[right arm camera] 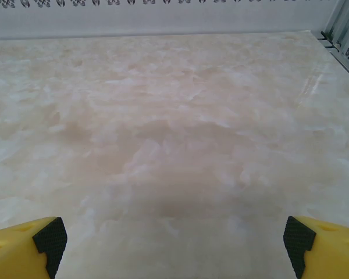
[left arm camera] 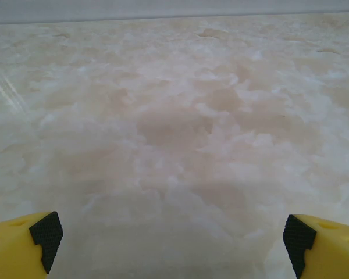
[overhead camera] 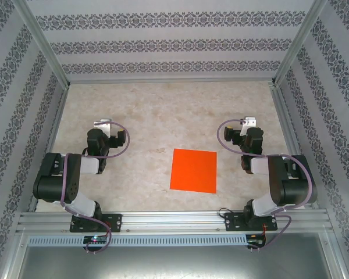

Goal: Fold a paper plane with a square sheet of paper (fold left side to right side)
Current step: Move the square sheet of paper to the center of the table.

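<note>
1. The square sheet of paper [overhead camera: 193, 170] lies flat and unfolded on the marbled beige table [overhead camera: 157, 110]. It is bright orange and unmarked. In the overhead view it sits slightly right of centre, toward the near edge.
2. The sheet rests between the two robots, closer to the right arm [overhead camera: 282, 180] than to the left arm [overhead camera: 64, 177], and apart from both.
3. The left gripper [left arm camera: 171, 235] hangs low over the table with its jaws spread wide. Its yellow fingers [left arm camera: 11, 250], tipped with black pads [left arm camera: 45, 231], sit at the bottom corners of the left wrist view, with bare tabletop between them.
4. The right gripper [right arm camera: 173, 239] stands the same way, jaws wide apart. Its yellow fingers and black pads frame a stretch of bare marbled surface in the right wrist view.
5. Both arms are folded back over their bases, which are bolted to the aluminium rail [overhead camera: 174, 220] along the near edge. Their wrists point toward the far side of the table.
6. Wall panels [overhead camera: 163, 43] with dark ornamental stripes enclose the table on three sides.
</note>
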